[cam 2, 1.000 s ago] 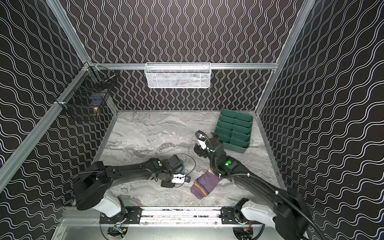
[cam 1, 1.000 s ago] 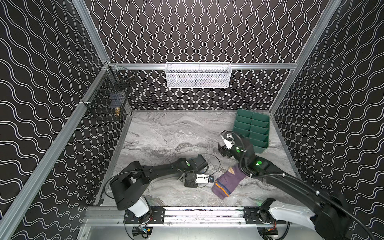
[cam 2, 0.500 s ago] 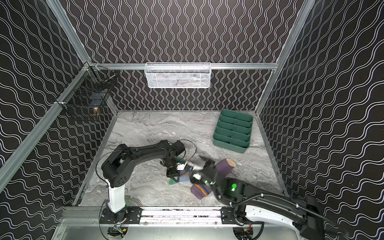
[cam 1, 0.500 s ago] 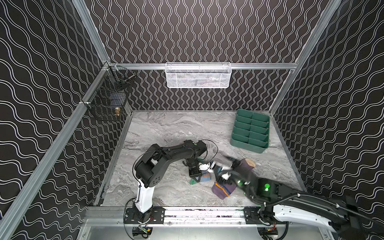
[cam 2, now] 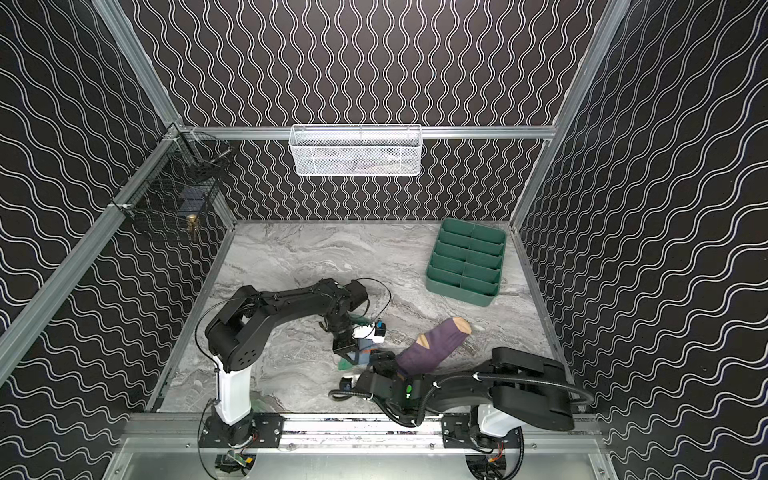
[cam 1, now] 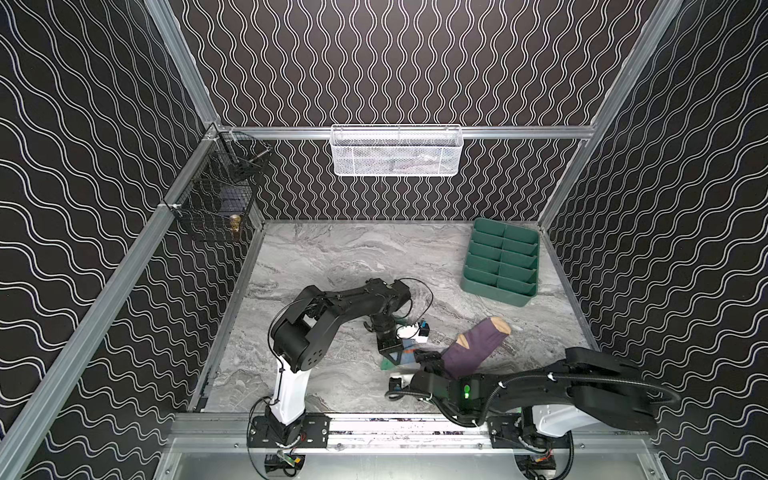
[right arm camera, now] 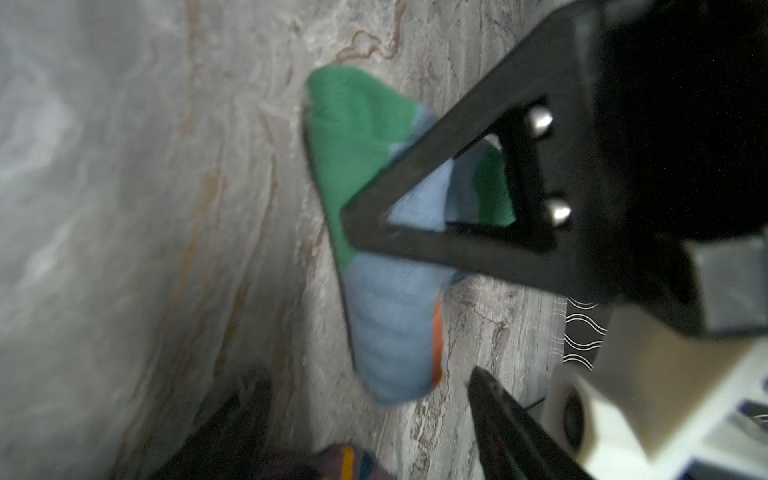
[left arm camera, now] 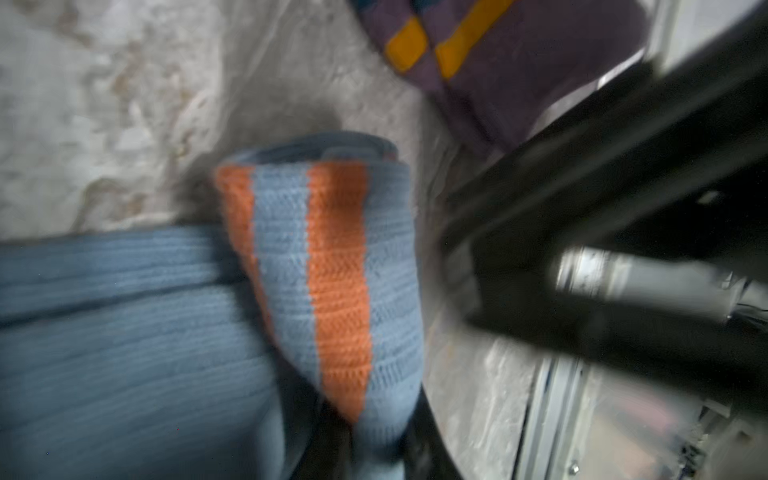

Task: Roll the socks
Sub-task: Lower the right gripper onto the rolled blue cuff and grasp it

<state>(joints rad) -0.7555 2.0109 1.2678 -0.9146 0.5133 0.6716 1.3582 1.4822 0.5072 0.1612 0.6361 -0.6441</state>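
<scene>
**A:** Starting left: the left gripper [cam 1: 390, 355] is down on the marble tabletop [cam 1: 332, 257], jaws together, pinched on the blue sock [cam 1: 409, 353].

**B:** The left wrist view shows why. The orange-striped cuff end is folded back over the leg, and the cloth runs up into the jaws. I'd call that the first turn of the roll, pinned so it can't spring flat.

**A:** The green toe pokes out by the gripper, flat on the table, so most of that sock looks unrolled. Early days.

**B:** Moving right, the right gripper [cam 1: 426, 358] sits low, just beside its partner, jaws apart with nothing clamped. Its wrist view has the blue sock's folded end straight ahead of the open fingers [right arm camera: 498, 415].

**A:** Lined up for a second hold, I'd guess — one pinch alone lets soft ribbed cloth twist.

**B:** Further right lies the purple sock [cam 1: 473, 349], stretched flat, tan toe pointing toward the green organiser tray [cam 1: 498, 291]. Its cuff end is hidden under the right gripper — I can't tell whether the two socks overlap.
</scene>
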